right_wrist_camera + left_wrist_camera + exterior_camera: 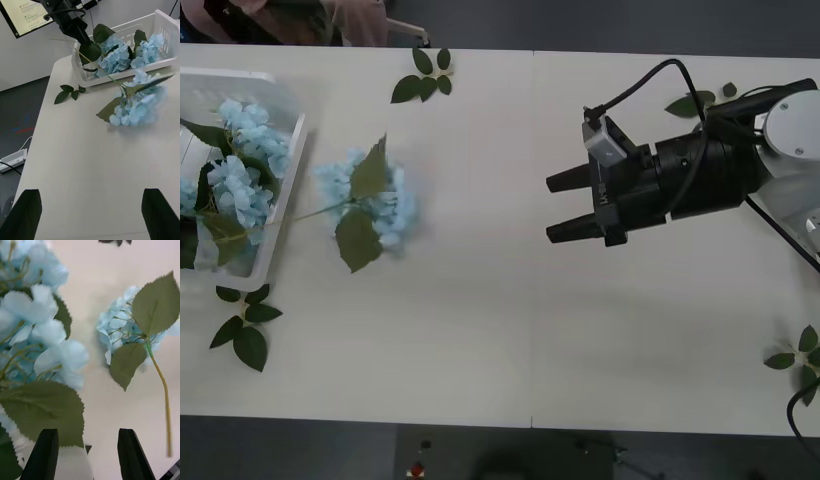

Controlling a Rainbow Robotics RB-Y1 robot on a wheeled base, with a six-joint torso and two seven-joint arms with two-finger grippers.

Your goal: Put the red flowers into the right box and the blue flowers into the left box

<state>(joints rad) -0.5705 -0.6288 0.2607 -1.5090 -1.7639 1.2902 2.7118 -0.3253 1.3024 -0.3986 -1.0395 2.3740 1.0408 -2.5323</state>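
Several blue flowers lie in the slotted left box. One more blue flower is on the table just beside that box, its thin stem reaching back over the box wall. My left gripper hangs open over the box edge, with a leaf and the wall below it and nothing held. My left arm comes down onto the box. My right gripper is open above the table's middle, pointing at the flower. The red flowers and the right box are out of view.
Loose green leaf sprigs lie near the far edge, in front of the box, behind my right arm and at the front right. Bare tabletop lies between the flower and my right gripper.
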